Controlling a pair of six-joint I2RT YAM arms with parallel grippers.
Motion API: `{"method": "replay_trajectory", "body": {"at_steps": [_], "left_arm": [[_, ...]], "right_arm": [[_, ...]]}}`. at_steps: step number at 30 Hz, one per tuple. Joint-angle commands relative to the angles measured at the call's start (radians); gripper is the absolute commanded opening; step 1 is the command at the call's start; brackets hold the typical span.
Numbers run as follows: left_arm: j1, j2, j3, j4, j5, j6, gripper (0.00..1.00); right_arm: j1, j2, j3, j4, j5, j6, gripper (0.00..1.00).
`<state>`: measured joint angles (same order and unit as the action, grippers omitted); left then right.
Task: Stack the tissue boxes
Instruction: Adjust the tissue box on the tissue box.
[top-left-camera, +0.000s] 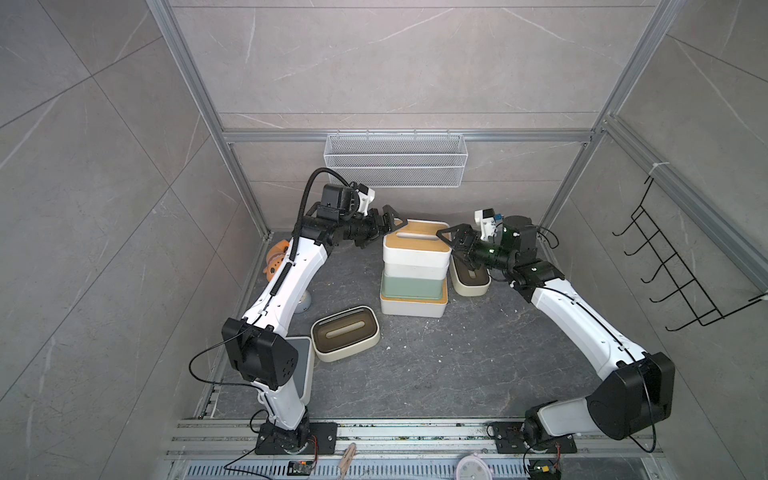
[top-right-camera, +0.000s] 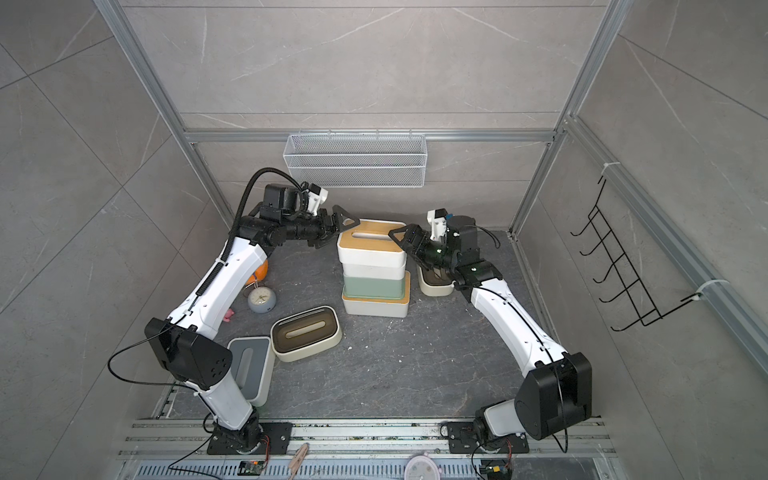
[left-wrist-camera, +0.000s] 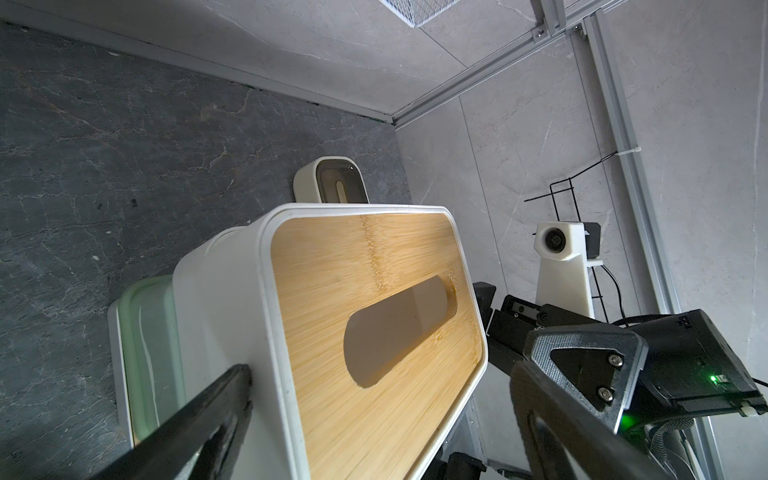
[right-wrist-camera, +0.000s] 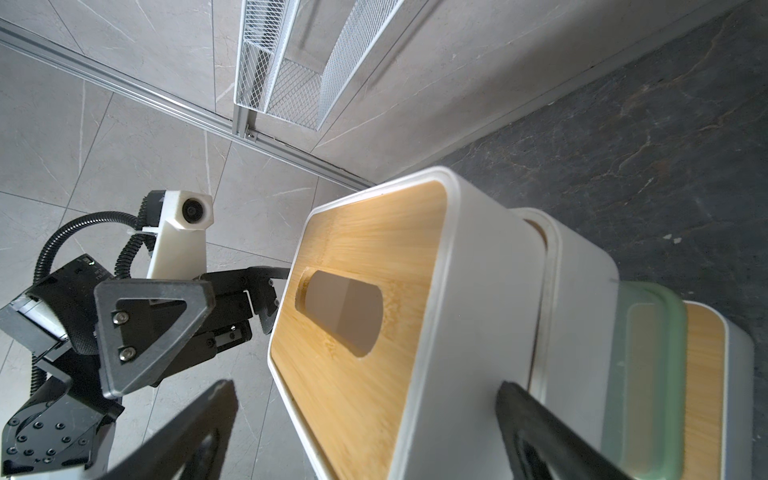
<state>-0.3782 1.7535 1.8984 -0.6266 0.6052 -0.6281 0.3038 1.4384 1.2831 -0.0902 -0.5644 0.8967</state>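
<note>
Biggest thing is the stack of tissue boxes (top-left-camera: 413, 274), four high, right between the left gripper (top-left-camera: 388, 232) and the right gripper (top-left-camera: 451, 243). The wrist views give what the top views hide: the second box (right-wrist-camera: 582, 299) under the top box (right-wrist-camera: 415, 291) has a sliver of bamboo lid showing, and the pale green box (right-wrist-camera: 648, 353) looks frosted, corners rounded. Top box is smooth white plastic, streaky bamboo lid, oval slot. Only the top views catch the grey-lidded box (top-right-camera: 249, 370), far in front of the left gripper, half under the left arm (top-right-camera: 216, 286). One cream box (top-left-camera: 345, 332), brown lid, lies well in front of the left gripper; another cream box (top-left-camera: 469, 282) sits just below the right gripper. Both grippers are spread wide around the top box's ends, clamping nothing; whether a finger brushes it I can't tell. Little round clock (top-right-camera: 262, 299) beside that arm.
</note>
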Motion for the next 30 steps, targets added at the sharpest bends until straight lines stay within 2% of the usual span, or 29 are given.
{"method": "replay_trajectory", "body": {"at_steps": [1,19,30], "left_arm": [[-0.031,-0.028,0.021,0.018,0.06,-0.006,0.99],[-0.031,-0.069,-0.049,0.018,0.035,0.002,0.99],[-0.031,-0.042,0.024,0.003,0.054,0.001,0.99]], "right_arm": [[0.017,-0.011,0.032,0.035,-0.013,-0.016,1.0],[0.029,-0.01,0.069,0.036,-0.016,-0.021,1.0],[0.03,-0.007,0.079,0.02,0.0,-0.022,1.0]]}}
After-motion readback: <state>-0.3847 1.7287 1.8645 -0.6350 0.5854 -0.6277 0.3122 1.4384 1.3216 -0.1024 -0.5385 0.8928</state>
